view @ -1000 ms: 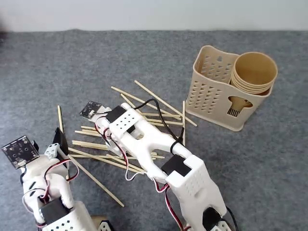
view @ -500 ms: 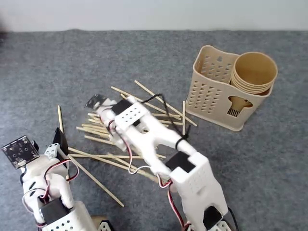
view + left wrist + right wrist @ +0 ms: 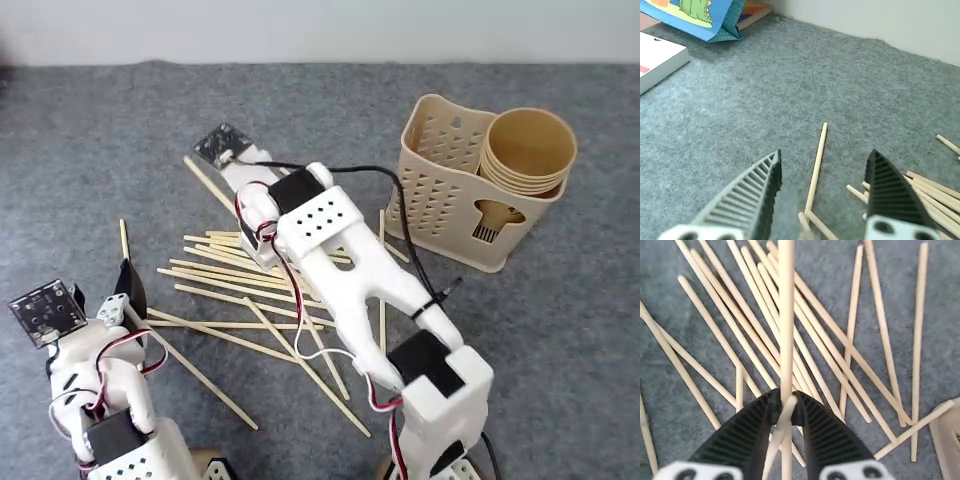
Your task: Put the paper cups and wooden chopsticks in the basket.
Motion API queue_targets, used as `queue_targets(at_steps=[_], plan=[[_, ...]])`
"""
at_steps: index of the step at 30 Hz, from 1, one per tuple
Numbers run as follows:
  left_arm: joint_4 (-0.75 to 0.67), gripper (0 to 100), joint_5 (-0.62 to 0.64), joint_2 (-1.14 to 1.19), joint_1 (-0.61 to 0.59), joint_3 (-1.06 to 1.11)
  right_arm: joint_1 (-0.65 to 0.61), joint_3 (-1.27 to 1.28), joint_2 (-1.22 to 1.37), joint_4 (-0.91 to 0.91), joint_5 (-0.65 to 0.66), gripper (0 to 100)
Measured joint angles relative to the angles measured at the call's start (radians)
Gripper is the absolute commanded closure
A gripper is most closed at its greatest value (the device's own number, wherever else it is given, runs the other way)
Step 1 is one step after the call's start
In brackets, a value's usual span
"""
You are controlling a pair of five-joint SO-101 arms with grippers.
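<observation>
**Spotter:** What have you got?

**Me:** My right gripper (image 3: 785,401) is pinching a chopstick (image 3: 786,315) near one end. A second stick (image 3: 776,437) is wedged crookedly between the same jaws. My left gripper (image 3: 825,152) hangs spread wide above a lone chopstick (image 3: 816,165) on the carpet (image 3: 865,75), touching nothing.

**Spotter:** And the rest?

**Me:** The cups (image 3: 528,150) sit stacked inside the basket (image 3: 440,195). The pile (image 3: 240,285) of sticks lies loose on the carpet, between my arms and the basket.

**Spotter:** What worries you?

**Me:** The grip. I'm holding a long stick by its end, so I'd expect it to pivot or slide out on the way across. The crooked one may well drop first. The long free end could also catch the basket's rim rather than go in.

**Spotter:** Which camera helps?

**Me:** The wrist camera gives me the pinch itself and that second stick. The overhead gives me the held stick's free end pointing away from the basket, and the whole route there.
</observation>
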Motion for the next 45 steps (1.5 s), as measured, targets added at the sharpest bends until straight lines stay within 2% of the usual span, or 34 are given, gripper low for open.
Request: queue_targets(at_steps=[5,12,20,27,37,45], plan=[[0.0,74,0.0,0.0,0.003,0.003,0.0,0.0,-0.084,0.0,-0.044,99.1],[0.0,74,0.0,0.0,0.006,0.003,0.005,0.0,-0.224,-0.089,-0.101,99.1],[0.0,74,0.0,0.0,0.006,0.003,0.017,0.0,-0.387,-0.13,-0.11,99.1],[0.0,74,0.0,0.0,0.006,0.003,0.201,0.0,-0.528,-0.229,-0.11,99.1],[0.0,74,0.0,0.0,0.005,0.003,0.489,0.009,-0.548,-0.376,-0.137,99.1],[0.0,74,0.0,0.0,0.005,0.003,0.617,0.304,-0.542,-0.681,-0.138,99.1]])
